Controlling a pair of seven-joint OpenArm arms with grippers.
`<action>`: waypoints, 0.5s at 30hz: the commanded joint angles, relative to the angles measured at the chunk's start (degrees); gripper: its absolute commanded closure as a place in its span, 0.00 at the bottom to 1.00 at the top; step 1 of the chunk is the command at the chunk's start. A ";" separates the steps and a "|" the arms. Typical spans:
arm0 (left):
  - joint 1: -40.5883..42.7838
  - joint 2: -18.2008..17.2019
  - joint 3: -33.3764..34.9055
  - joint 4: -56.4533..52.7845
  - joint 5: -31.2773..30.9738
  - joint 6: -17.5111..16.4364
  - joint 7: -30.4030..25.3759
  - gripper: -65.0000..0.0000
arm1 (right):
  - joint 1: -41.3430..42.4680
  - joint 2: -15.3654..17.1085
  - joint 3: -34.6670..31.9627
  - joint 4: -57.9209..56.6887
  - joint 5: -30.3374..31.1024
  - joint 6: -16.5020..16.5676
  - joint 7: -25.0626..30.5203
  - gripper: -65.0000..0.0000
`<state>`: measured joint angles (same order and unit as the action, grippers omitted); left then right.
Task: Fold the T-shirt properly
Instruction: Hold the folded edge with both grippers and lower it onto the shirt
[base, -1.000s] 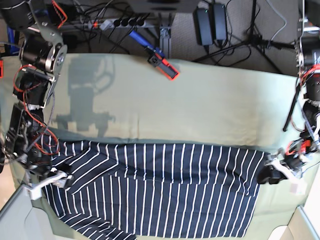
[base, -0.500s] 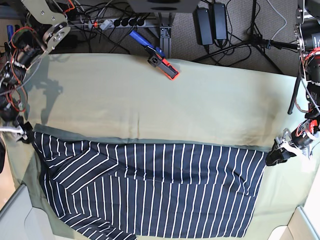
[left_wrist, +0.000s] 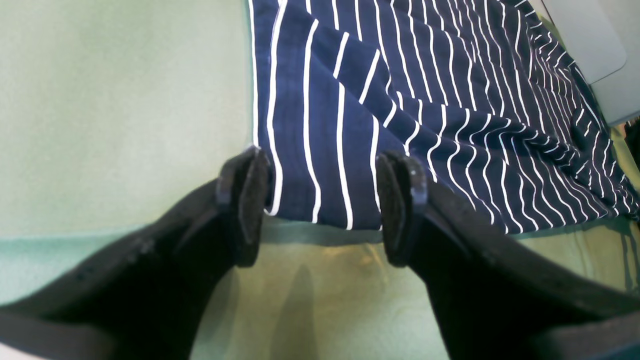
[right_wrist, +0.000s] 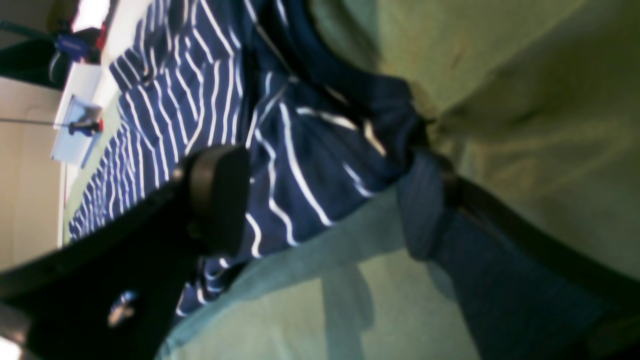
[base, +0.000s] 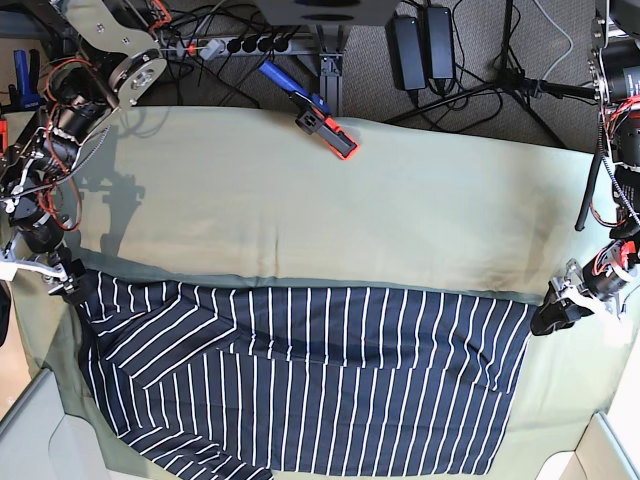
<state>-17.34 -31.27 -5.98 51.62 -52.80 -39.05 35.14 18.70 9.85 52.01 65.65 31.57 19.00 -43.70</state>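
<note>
Your T-shirt (base: 300, 375) lies spread out, navy with white stripes, left sleeve folded in. Both claws, left claw (left_wrist: 320, 205) and right claw (right_wrist: 320, 195), are open at its far corners, gripping nothing.

A pale green cloth (base: 330, 210) covers the table, an orange-and-blue clamp (base: 322, 122) gripping its far edge. Beyond lies grey carpet (base: 470, 60) strewn with black cables, a power strip (base: 245, 45) and what look like two black power adapters (base: 422, 48).
</note>
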 joint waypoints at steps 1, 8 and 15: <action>-1.49 -1.14 -0.42 0.81 -0.96 -0.95 -0.98 0.42 | 1.16 0.55 -0.02 0.76 0.98 2.16 1.75 0.31; -1.33 -1.11 -0.42 0.81 -1.01 -0.95 -1.01 0.42 | 1.31 -0.37 -0.02 0.76 0.74 1.73 3.91 0.31; -1.03 -1.11 -0.44 0.81 -3.65 -0.95 2.54 0.42 | 1.92 -0.35 -0.02 0.76 0.07 -0.42 5.75 0.78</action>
<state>-17.12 -31.27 -5.98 51.62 -55.22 -39.07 38.59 19.09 8.56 52.01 65.56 30.96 18.41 -39.33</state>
